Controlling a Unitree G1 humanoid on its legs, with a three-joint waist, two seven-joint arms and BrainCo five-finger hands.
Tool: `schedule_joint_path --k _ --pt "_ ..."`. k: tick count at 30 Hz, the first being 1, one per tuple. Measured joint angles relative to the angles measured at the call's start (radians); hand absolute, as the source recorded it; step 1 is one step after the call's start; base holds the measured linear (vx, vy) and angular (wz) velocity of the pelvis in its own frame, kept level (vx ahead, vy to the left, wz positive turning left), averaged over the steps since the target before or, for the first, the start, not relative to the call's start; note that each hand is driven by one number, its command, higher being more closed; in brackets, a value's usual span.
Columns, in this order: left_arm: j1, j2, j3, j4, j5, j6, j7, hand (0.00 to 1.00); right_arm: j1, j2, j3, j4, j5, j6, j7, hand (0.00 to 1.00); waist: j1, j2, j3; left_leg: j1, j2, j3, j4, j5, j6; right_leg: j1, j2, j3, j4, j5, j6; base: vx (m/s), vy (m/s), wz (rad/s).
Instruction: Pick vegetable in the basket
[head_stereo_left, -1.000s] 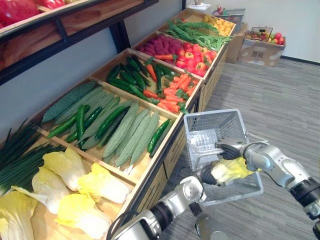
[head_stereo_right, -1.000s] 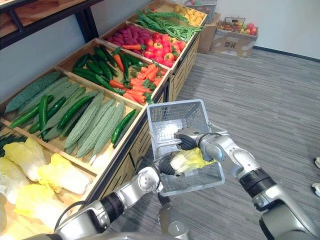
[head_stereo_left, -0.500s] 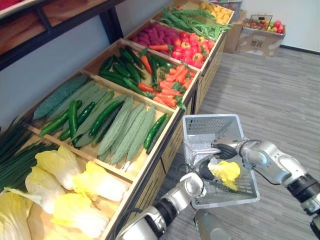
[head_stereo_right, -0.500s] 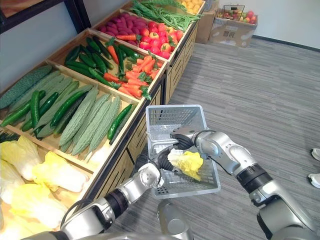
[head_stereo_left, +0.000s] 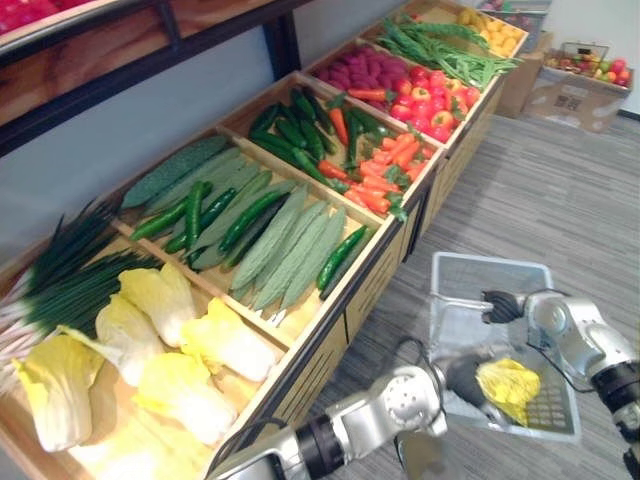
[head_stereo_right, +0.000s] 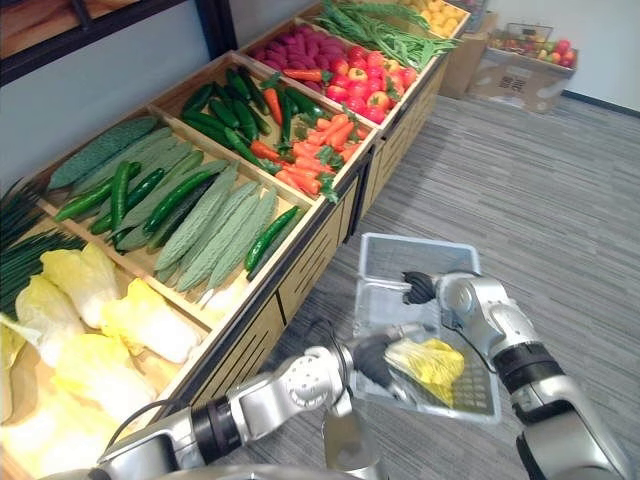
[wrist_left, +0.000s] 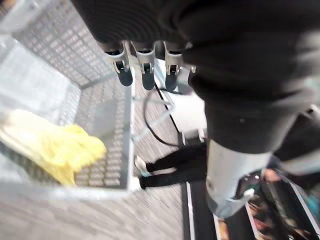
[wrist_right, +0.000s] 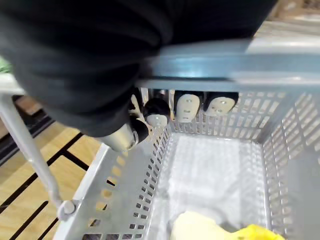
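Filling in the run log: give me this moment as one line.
cabbage: lying in basket | left hand: open, next to cabbage | right hand: shut on basket handle

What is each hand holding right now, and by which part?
The right hand grips the basket by its handle. The left hand holds nothing; the cabbage lies in the basket.
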Motion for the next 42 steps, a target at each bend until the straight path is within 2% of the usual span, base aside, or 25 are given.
schedule_joint_path --k 2,4,7,11,12,13,14,16,20,23,24,26,29,31,32,34,35,38,40,42 --pt "0.011 0.034 -0.038 -0.045 -0.069 -0.001 -0.045 0.00 0.030 0.022 -0.058 0.044 0.001 0.027 -0.004 1.00 0.007 0.002 -0.001 -0.004 -0.003 -0.025 -0.002 0.004 0.005 0.013 -0.015 -0.024 -0.007 0.000 0.000 0.00 0.029 0.36" --pt "0.015 0.075 -0.048 -0.088 -0.125 -0.003 -0.079 0.00 0.060 0.039 -0.102 0.078 0.003 0.035 -0.010 1.00 0.019 0.006 -0.004 -0.003 -0.002 -0.052 -0.004 0.008 0.008 0.034 -0.027 -0.044 -0.017 0.000 0.000 0.00 0.015 0.41" --pt "0.028 0.161 -0.047 -0.204 -0.249 -0.030 -0.127 0.00 0.125 0.083 -0.184 0.122 0.047 0.067 -0.068 1.00 0.034 0.014 -0.009 -0.009 -0.007 -0.108 -0.015 0.019 0.013 0.068 -0.054 -0.095 -0.034 0.000 0.000 -0.01 0.008 0.48" --pt "0.104 0.226 -0.025 -0.343 -0.391 -0.043 -0.145 0.00 0.203 0.151 -0.283 0.202 0.086 0.087 -0.143 1.00 0.065 0.020 -0.041 -0.024 -0.023 -0.171 -0.060 0.053 0.022 0.090 -0.081 -0.152 -0.058 0.002 0.002 0.02 -0.004 0.48" --pt "0.119 0.235 -0.011 -0.361 -0.396 -0.043 -0.145 0.00 0.215 0.160 -0.300 0.214 0.090 0.095 -0.155 1.00 0.072 0.023 -0.044 -0.024 -0.027 -0.184 -0.070 0.060 0.023 0.097 -0.085 -0.161 -0.063 0.002 0.002 0.04 -0.014 0.50" --pt "0.162 0.255 0.048 -0.398 -0.411 -0.045 -0.140 0.00 0.237 0.177 -0.338 0.253 0.111 0.108 -0.194 1.00 0.085 0.029 -0.050 -0.022 -0.036 -0.213 -0.092 0.077 0.028 0.112 -0.096 -0.183 -0.075 0.003 0.004 0.04 -0.014 0.50" --pt "0.183 0.261 0.083 -0.405 -0.425 -0.049 -0.135 0.00 0.243 0.185 -0.361 0.275 0.127 0.112 -0.216 1.00 0.088 0.031 -0.051 -0.024 -0.038 -0.229 -0.098 0.082 0.029 0.122 -0.103 -0.198 -0.082 0.004 0.005 0.03 -0.022 0.69" --pt "0.257 0.273 0.218 -0.419 -0.425 -0.056 -0.093 0.00 0.257 0.202 -0.448 0.347 0.163 0.122 -0.267 1.00 0.096 0.031 -0.052 -0.024 -0.048 -0.280 -0.123 0.100 0.036 0.152 -0.110 -0.232 -0.101 0.006 0.008 0.01 -0.034 0.64" --pt "0.427 0.298 0.639 -0.447 -0.434 -0.084 -0.053 0.00 0.323 0.233 -0.684 0.555 0.271 0.145 -0.428 1.00 0.142 0.025 -0.060 -0.057 -0.056 -0.402 -0.154 0.136 0.045 0.212 -0.134 -0.337 -0.159 0.010 0.013 0.00 -0.047 0.74" --pt "0.477 0.315 0.786 -0.449 -0.437 -0.092 -0.016 0.00 0.342 0.245 -0.779 0.638 0.338 0.166 -0.460 1.00 0.165 0.024 -0.061 -0.077 -0.063 -0.464 -0.162 0.153 0.049 0.240 -0.143 -0.394 -0.178 0.010 0.014 0.02 -0.032 0.63" --pt "0.490 0.313 0.831 -0.449 -0.454 -0.094 0.015 0.00 0.346 0.248 -0.813 0.662 0.364 0.177 -0.463 1.00 0.186 0.024 -0.061 -0.082 -0.063 -0.481 -0.160 0.155 0.051 0.246 -0.144 -0.409 -0.179 0.010 0.014 0.03 -0.020 0.39" --pt "0.501 0.310 0.907 -0.449 -0.463 -0.102 0.065 0.00 0.361 0.262 -0.862 0.673 0.377 0.181 -0.464 1.00 0.193 0.020 -0.063 -0.100 -0.063 -0.523 -0.157 0.162 0.053 0.261 -0.148 -0.444 -0.188 0.010 0.014 0.02 -0.022 0.54" --pt "0.512 0.285 1.056 -0.436 -0.453 -0.115 0.210 0.00 0.363 0.284 -0.896 0.701 0.435 0.188 -0.474 1.00 0.212 0.010 -0.066 -0.110 -0.063 -0.556 -0.158 0.173 0.056 0.271 -0.149 -0.474 -0.194 0.010 0.013 0.02 -0.018 0.36" --pt "0.512 0.271 1.192 -0.338 -0.455 -0.114 0.329 0.00 0.372 0.288 -0.919 0.706 0.445 0.193 -0.483 1.00 0.215 0.008 -0.067 -0.109 -0.065 -0.580 -0.159 0.175 0.057 0.291 -0.152 -0.498 -0.200 0.009 0.010 0.00 -0.013 0.28" --pt "0.513 0.262 1.231 -0.299 -0.456 -0.114 0.365 0.00 0.374 0.289 -0.928 0.706 0.445 0.193 -0.484 1.00 0.218 0.008 -0.071 -0.109 -0.066 -0.583 -0.159 0.176 0.058 0.293 -0.153 -0.501 -0.203 0.009 0.010 -0.02 -0.005 0.18" --pt "0.514 0.234 1.340 -0.163 -0.450 -0.115 0.484 0.00 0.382 0.298 -0.935 0.705 0.453 0.193 -0.484 1.00 0.218 0.004 -0.074 -0.111 -0.068 -0.604 -0.161 0.176 0.059 0.312 -0.155 -0.524 -0.214 0.006 0.005 -0.01 -0.008 0.24" --pt "0.521 0.219 1.394 -0.093 -0.416 -0.121 0.536 0.00 0.392 0.308 -0.935 0.701 0.457 0.193 -0.484 1.00 0.219 -0.002 -0.078 -0.110 -0.068 -0.613 -0.162 0.176 0.059 0.323 -0.154 -0.532 -0.227 0.005 0.004 -0.01 -0.014 0.27" --pt "0.540 0.197 1.483 0.091 -0.374 -0.167 0.636 0.00 0.414 0.338 -0.935 0.685 0.474 0.194 -0.489 1.00 0.230 -0.009 -0.086 -0.108 -0.068 -0.630 -0.164 0.176 0.059 0.347 -0.152 -0.553 -0.249 0.006 0.005 0.00 -0.013 0.18" --pt "0.556 0.177 1.503 0.208 -0.373 -0.210 0.664 0.00 0.426 0.362 -0.935 0.658 0.475 0.193 -0.496 1.00 0.241 -0.014 -0.087 -0.106 -0.069 -0.630 -0.164 0.177 0.058 0.350 -0.152 -0.555 -0.257 0.007 0.007 0.02 0.000 0.04" --pt "0.576 0.140 1.507 0.316 -0.379 -0.254 0.646 0.00 0.437 0.383 -0.934 0.644 0.475 0.193 -0.506 1.00 0.244 -0.017 -0.087 -0.097 -0.070 -0.634 -0.167 0.177 0.058 0.365 -0.152 -0.563 -0.263 0.010 0.011 0.03 0.005 0.07"
